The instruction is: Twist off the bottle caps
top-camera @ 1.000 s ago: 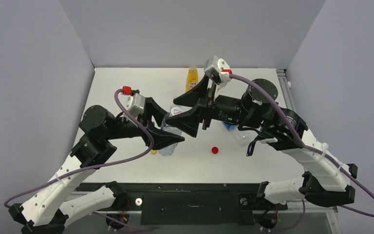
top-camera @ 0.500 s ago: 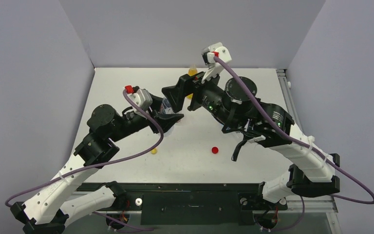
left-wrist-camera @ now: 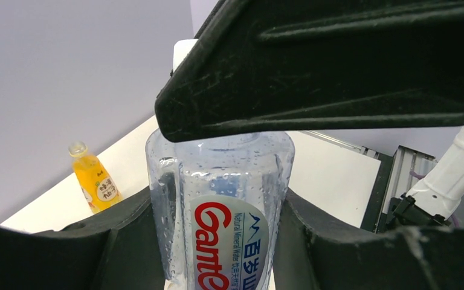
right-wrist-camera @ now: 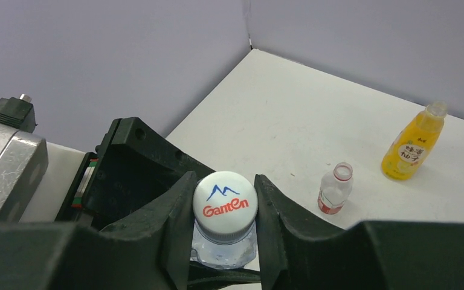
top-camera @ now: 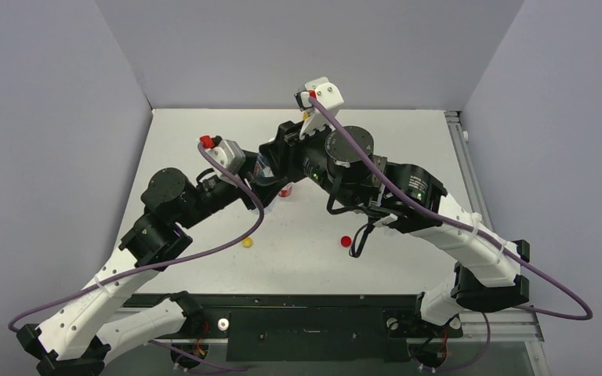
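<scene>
While my left gripper point(left-wrist-camera: 217, 235) clamps the clear Ganten bottle point(left-wrist-camera: 220, 175) around its body, my right gripper point(right-wrist-camera: 224, 211), atop that bottle, pinches tight on its white cap point(right-wrist-camera: 225, 198).

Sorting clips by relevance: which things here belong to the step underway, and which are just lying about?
In use:
Ganten bottle, clamped by the left gripper
its white cap, pinched by the right gripper

Lying about:
juice bottle, already open
small red-label bottle, already open
yellow cap, loose on the table
red cap, loose on the table
</scene>
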Motion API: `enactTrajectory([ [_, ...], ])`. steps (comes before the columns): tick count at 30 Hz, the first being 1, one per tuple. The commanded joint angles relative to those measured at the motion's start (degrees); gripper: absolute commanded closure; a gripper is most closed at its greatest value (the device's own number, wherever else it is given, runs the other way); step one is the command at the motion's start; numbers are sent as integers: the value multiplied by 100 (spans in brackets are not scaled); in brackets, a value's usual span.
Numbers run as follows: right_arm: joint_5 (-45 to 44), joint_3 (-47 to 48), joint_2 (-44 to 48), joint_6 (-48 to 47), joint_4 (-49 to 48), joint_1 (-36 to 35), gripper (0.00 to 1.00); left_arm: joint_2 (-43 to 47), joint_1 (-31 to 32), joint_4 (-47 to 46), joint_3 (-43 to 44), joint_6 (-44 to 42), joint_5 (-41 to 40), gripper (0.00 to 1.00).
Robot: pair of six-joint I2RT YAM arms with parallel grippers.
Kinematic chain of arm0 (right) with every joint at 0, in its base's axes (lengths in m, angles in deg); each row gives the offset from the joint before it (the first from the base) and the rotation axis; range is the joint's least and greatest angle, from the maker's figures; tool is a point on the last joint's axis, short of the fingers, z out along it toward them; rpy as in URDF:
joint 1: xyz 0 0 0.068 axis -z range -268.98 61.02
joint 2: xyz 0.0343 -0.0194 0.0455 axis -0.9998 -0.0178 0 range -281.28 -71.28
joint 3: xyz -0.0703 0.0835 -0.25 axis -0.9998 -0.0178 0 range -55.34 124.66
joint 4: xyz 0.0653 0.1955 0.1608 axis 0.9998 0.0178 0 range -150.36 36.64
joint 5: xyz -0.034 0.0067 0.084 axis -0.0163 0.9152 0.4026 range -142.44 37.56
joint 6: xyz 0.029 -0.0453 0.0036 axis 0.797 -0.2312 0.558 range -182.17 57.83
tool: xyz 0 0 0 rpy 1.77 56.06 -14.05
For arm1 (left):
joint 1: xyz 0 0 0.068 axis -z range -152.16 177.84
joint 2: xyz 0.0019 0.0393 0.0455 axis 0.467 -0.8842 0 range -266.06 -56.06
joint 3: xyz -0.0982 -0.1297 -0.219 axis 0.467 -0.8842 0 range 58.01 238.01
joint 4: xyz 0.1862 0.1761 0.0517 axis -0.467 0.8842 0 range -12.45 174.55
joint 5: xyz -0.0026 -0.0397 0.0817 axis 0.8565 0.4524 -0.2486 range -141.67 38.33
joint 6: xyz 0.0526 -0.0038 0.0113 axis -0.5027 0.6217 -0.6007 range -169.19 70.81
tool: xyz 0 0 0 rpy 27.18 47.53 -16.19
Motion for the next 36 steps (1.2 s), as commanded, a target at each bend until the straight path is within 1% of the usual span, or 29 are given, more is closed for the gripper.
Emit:
enactTrajectory([
  [1, 288, 164, 221, -220, -129, 18, 96, 84, -5, -215, 24, 285, 168, 100],
  [2, 667, 66, 329, -331, -155, 71, 99, 146, -8, -432, -34, 476, 469, 100],
  [3, 1158, -9, 392, -399, -267, 121, 100, 184, -10, -651, -65, 594, 872, 100],
  [4, 1414, -224, 576, -516, -356, 141, 100, 237, -6, -736, -80, 839, 1127, 100],
  [5, 1911, -352, 670, -571, -557, 159, 100, 231, -8, -812, -38, 960, 1645, 100],
  [6, 2102, -617, 876, -662, -664, 173, 100, 209, -9, -825, 3, 1196, 1878, 100],
  [7, 2600, -742, 982, -692, -849, 195, 100, 162, -2, -804, 108, 1302, 2334, 100],
  [8, 2811, -936, 1147, -743, -933, 205, 100, 140, 2, -786, 160, 1477, 2535, 100],
  [9, 3223, -1020, 1223, -763, -1057, 238, 100, 114, 10, -748, 244, 1547, 2861, 100],
  [11, 3750, -1194, 1385, -809, -1151, 279, 100, 83, 22, -749, 351, 1754, 3217, 100],
  [14, 4218, -1270, 1494, -863, -1090, 323, 100, 47, 67, -710, 466, 1926, 3571, 100],
  [18, 4456, -1233, 1447, -914, -877, 359, 92, 14, 86, -670, 553, 1917, 3699, 100],
  [20, 4392, -1189, 1408, -944, -759, 362, 83, 6, 86, -659, 552, 1878, 3671, 100],
  [22, 3888, -1127, 1399, -932, -671, 360, 56, -4, 86, -627, 534, 1792, 3585, 100],
  [23, 3689, -1070, 1397, -915, -637, 357, 33, -1, 86, -618, 513, 1696, 3538, 100],
  [25, 3077, -1013, 1402, -851, -586, 360, 23, -1, 86, -581, 463, 1510, 3303, 100],
  [26, 2685, -1001, 1412, -822, -586, 354, 22, 1, 86, -536, 419, 1414, 3079, 100],
  [27, 2520, -975, 1442, -756, -604, 354, 20, 2, 86, -507, 394, 1187, 2938, 100],
  [30, 1587, -937, 1461, -587, -742, 288, 19, 3, 87, -234, 297, 716, 2079, 100],
  [33, 1007, -726, 1330, -281, -713, 254, 18, -1, 86, -116, 233, 199, 1483, 100],
  [36, 528, -414, 956, -121, -441, 223, 18, -70, 88, 45, 240, -33, 719, 100],
])
